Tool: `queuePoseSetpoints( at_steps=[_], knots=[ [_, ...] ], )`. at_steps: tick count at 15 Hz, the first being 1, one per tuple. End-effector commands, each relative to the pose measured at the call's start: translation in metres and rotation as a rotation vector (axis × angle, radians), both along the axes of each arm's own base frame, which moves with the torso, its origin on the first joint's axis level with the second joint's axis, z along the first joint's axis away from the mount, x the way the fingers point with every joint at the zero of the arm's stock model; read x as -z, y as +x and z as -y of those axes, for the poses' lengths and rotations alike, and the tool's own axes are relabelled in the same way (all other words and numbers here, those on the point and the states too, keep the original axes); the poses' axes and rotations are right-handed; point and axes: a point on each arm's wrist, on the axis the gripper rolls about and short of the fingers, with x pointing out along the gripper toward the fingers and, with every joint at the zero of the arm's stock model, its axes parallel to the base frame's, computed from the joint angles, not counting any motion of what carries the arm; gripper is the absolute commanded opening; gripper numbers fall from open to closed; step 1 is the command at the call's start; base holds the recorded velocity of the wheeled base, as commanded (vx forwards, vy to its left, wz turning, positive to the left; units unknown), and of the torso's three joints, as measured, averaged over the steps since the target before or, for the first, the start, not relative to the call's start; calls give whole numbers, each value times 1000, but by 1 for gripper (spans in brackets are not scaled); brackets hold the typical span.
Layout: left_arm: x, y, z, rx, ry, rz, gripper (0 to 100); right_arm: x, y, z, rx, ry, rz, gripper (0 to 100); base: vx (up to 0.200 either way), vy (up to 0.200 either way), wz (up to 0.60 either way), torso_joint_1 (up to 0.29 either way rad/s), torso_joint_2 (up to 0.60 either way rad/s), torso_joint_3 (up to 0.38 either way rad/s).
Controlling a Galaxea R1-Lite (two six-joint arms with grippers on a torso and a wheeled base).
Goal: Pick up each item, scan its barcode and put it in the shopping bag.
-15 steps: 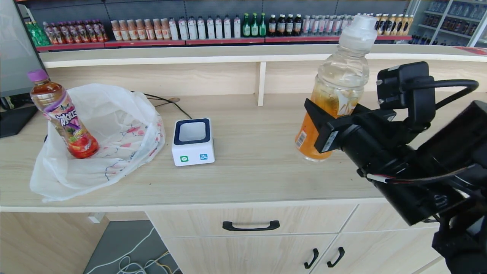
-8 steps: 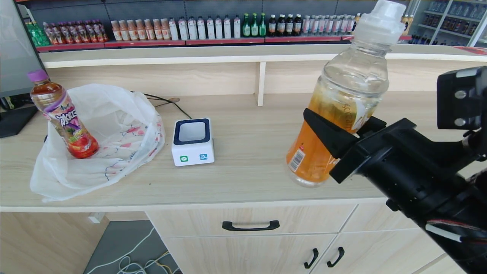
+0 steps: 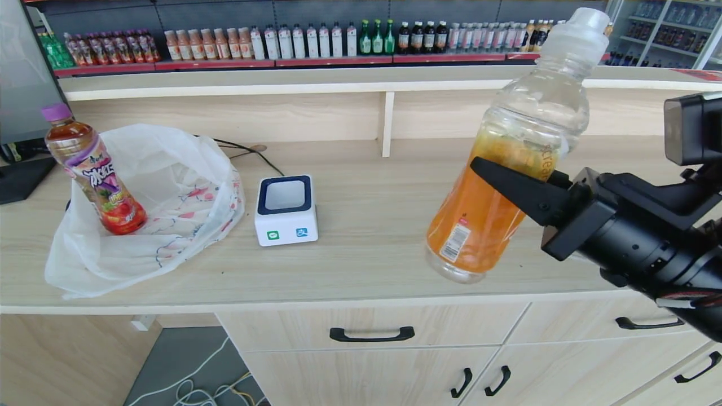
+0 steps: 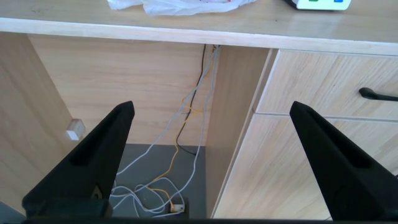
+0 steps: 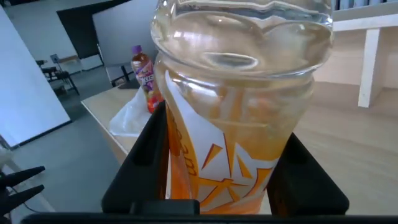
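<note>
My right gripper [image 3: 536, 183] is shut on an orange drink bottle [image 3: 507, 163] with a white cap, held tilted above the counter's front right part, its barcode [image 3: 454, 241] low on the side facing me. In the right wrist view the bottle [image 5: 239, 118] sits between the two black fingers [image 5: 146, 158]. A white scanner box [image 3: 285, 210] with a dark-rimmed window stands at mid counter. To its left lies an open white shopping bag [image 3: 152, 208] with a red tea bottle [image 3: 93, 169] standing in it. My left gripper [image 4: 214, 158] hangs open in front of the counter's edge, over the floor.
The wooden counter [image 3: 366, 248] has drawers with black handles [image 3: 372, 335] under its front. A raised ledge with a divider [image 3: 386, 115] runs along the back. A dark monitor base [image 3: 20, 175] sits at far left. Cables [image 4: 180, 162] trail on the floor beneath.
The right gripper has brought the orange bottle nearer and a little higher, tilting it. The bag, tea bottle and scanner stay put.
</note>
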Motion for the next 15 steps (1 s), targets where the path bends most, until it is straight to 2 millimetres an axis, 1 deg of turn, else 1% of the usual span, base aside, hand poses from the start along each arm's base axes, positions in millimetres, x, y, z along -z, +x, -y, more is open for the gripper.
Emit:
queuePoseSetpoints(
  at_steps=[1,4,5,6,10,15],
  knots=[
    [0,0,0,-1,-1,1,100,-7,14,5,-18,68,-49,0,0,0,0,0,0,0],
    [0,0,0,-1,-1,1,100,-18,24,-2,-130,116,-75,0,0,0,0,0,0,0],
    [0,0,0,-1,-1,1,100,-22,32,-3,-153,114,-62,0,0,0,0,0,0,0],
    [0,0,0,-1,-1,1,100,-25,35,-4,-180,113,-46,0,0,0,0,0,0,0],
    [0,0,0,-1,-1,1,100,-34,31,-4,-342,76,-4,0,0,0,0,0,0,0],
    [0,0,0,-1,-1,1,100,-40,23,-6,-460,32,31,0,0,0,0,0,0,0]
  ],
)
